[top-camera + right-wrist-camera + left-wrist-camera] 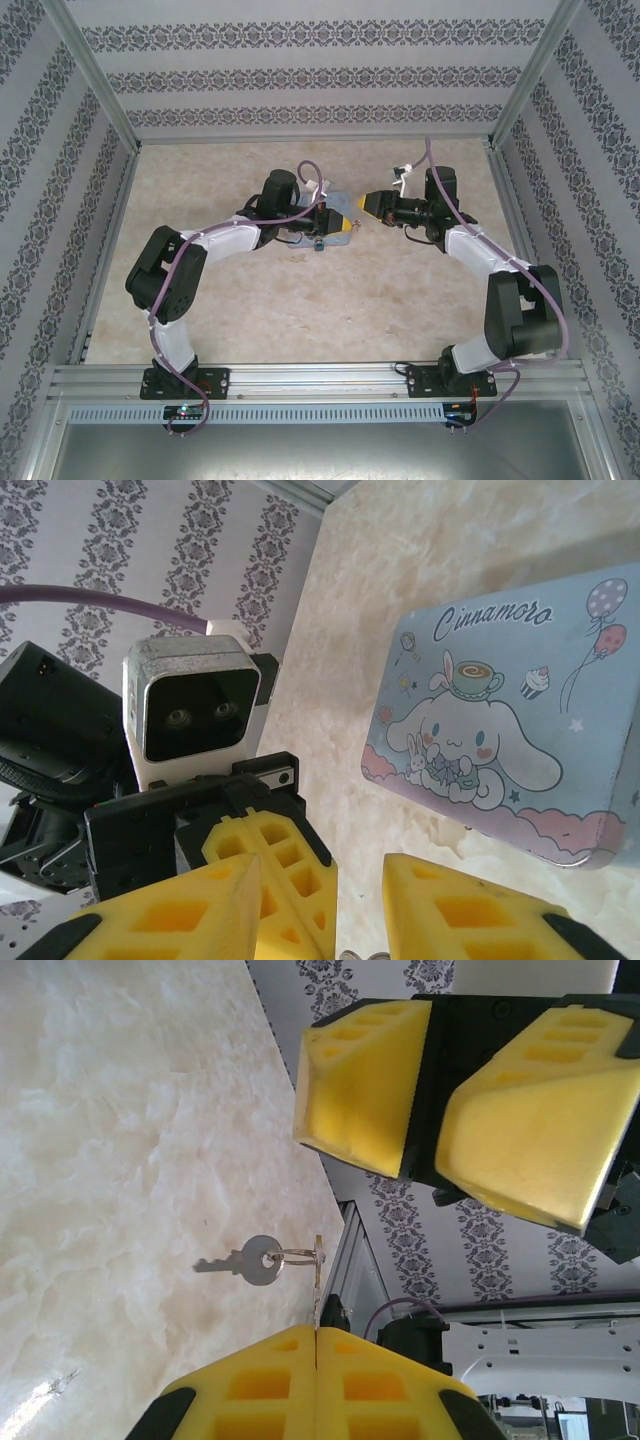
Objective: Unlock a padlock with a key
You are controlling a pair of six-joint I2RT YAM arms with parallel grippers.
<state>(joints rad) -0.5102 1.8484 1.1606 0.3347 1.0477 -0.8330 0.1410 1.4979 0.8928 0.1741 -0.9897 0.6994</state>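
My left gripper [317,1332] is shut on the key [319,1278], a slim brownish piece seen edge-on and sticking up from between the yellow pads. A ring through it carries a second, silver key [250,1260] that hangs off to the side. My right gripper [425,1165] faces it tip to tip from close by, jaws apart with nothing between them. From the right wrist, my right gripper [320,880] stands open short of the left gripper's fingers [275,865]. In the top view the left gripper [346,223] and right gripper [367,204] nearly meet mid-table. The padlock is out of view.
A light-blue cartoon-printed tin box [520,730] lies flat on the marble-patterned table [400,570], just right of the grippers in the right wrist view. The left wrist camera housing [190,710] sits behind the left fingers. Patterned walls and aluminium rails [110,100] enclose the table.
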